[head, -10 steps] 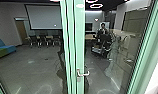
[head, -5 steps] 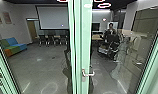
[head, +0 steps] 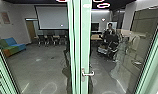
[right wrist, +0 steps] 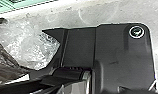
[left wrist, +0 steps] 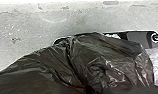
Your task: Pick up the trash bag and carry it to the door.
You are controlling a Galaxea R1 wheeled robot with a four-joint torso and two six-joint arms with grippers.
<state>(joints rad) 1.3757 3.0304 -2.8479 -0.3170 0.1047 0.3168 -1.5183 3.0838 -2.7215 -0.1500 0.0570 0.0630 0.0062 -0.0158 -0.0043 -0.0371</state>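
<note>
So the dark bag (left wrist: 107, 57) is right up close to the left wrist camera, overlapping the base plate (right wrist: 115, 50). It's slumped and creased, so I can't call its long axis or where it points. Pale floor (left wrist: 27, 27) runs past one edge, clear plastic (right wrist: 30, 45) is just beside it. Green-framed door (head: 85, 50) ahead. Honestly can't tell if either gripper's open, closed or holding it.

Through glass (head: 142, 47) ahead of me, I see a grey floor (head: 35, 68), a multicoloured sofa (head: 17, 46) and dark chairs (head: 41, 38) below a pale screen (head: 52, 17). A ring light (head: 103, 7) glows against the dark ceiling (head: 27, 2).
</note>
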